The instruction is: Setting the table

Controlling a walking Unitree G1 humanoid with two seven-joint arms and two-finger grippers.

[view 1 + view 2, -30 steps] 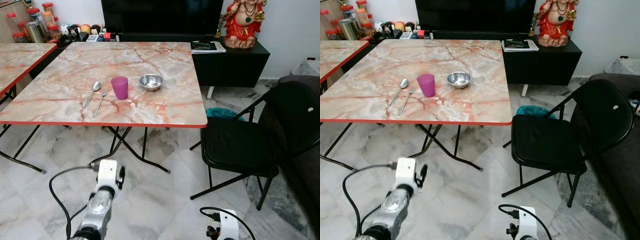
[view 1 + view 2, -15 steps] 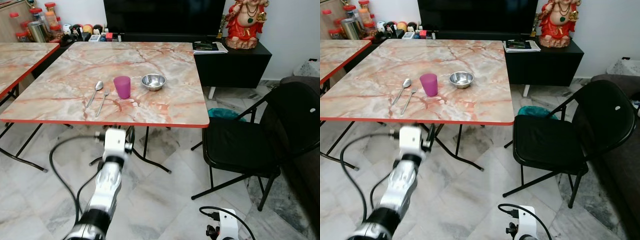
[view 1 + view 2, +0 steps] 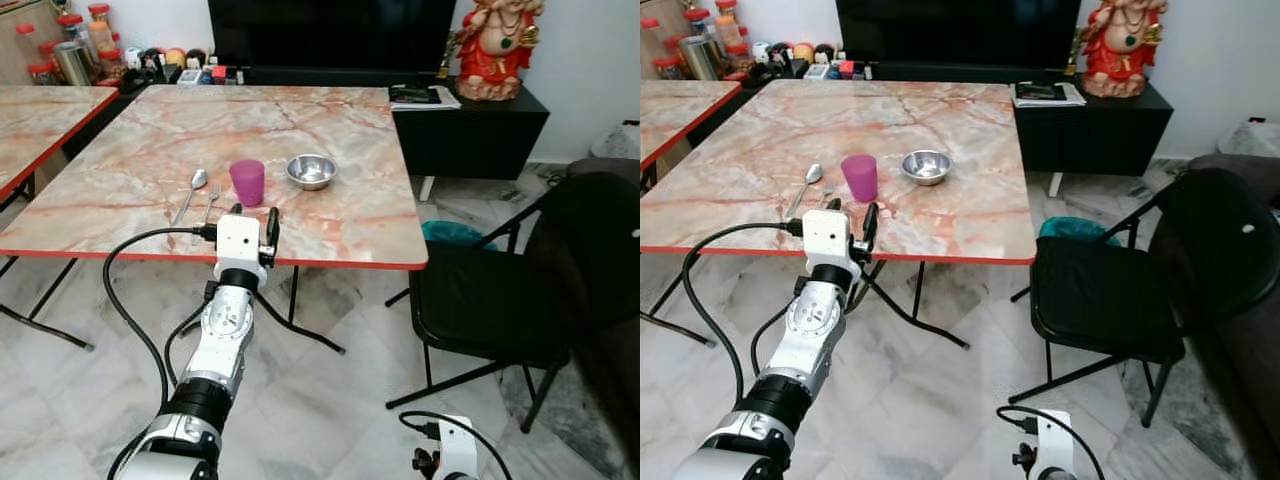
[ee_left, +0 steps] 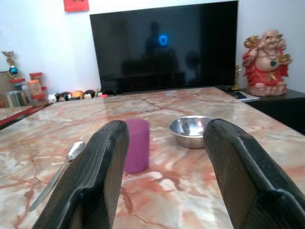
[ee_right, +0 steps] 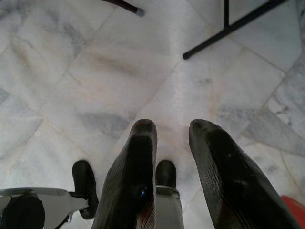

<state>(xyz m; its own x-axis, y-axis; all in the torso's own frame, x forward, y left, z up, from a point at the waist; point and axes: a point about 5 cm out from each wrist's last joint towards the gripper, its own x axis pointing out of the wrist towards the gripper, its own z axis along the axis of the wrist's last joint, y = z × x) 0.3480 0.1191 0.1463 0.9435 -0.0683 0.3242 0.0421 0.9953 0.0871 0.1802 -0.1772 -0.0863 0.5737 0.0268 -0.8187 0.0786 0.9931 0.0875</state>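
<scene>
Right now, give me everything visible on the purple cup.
The purple cup is a small, opaque tumbler, plastic by its look, slightly tapered toward the base. It stands upright on the marble-patterned table, mouth up; whether anything is in it cannot be told. It sits between the fork on its left and the steel bowl on its right, apart from both. Nothing touches it except the table. The left gripper, fingers open, is just short of it over the table's near edge.

Marble table (image 3: 330, 215) (red-edged): spoon (image 3: 190, 193), fork (image 3: 209, 198), purple cup (image 3: 247, 182), steel bowl (image 3: 312, 171).
</scene>
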